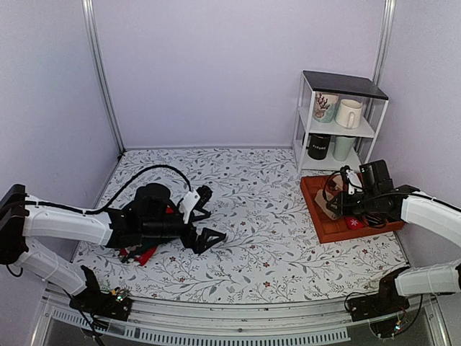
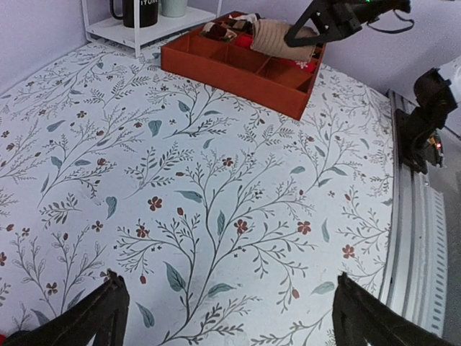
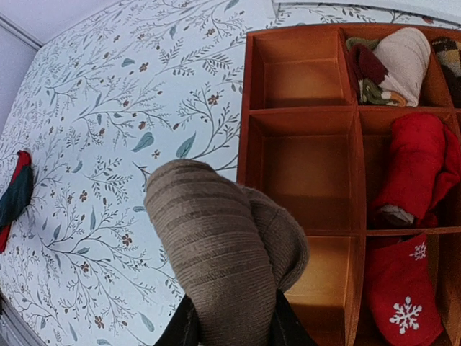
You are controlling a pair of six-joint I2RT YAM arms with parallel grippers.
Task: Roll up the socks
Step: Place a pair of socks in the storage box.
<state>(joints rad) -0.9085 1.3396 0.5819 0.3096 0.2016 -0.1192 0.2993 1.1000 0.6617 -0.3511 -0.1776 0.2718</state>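
The tan-brown socks (image 3: 223,252) are a fist-sized roll held between the fingers of my right gripper (image 3: 232,324), which is shut on it. The roll hangs over the left edge of the red-brown divided tray (image 3: 356,180). In the top view the right gripper (image 1: 338,204) and the roll (image 1: 330,209) are over the tray's (image 1: 331,229) left part. The left wrist view shows the roll (image 2: 277,37) above the tray (image 2: 238,72) too. My left gripper (image 1: 209,238) is open and empty over the floral cloth, its fingers (image 2: 101,313) wide apart.
The tray holds a beige roll (image 3: 403,61), a red roll (image 3: 421,162) and a red snowflake sock (image 3: 400,295). Red and dark green socks (image 1: 144,252) lie under the left arm, also at the right wrist view's left edge (image 3: 16,194). A white shelf (image 1: 338,119) with mugs stands behind the tray.
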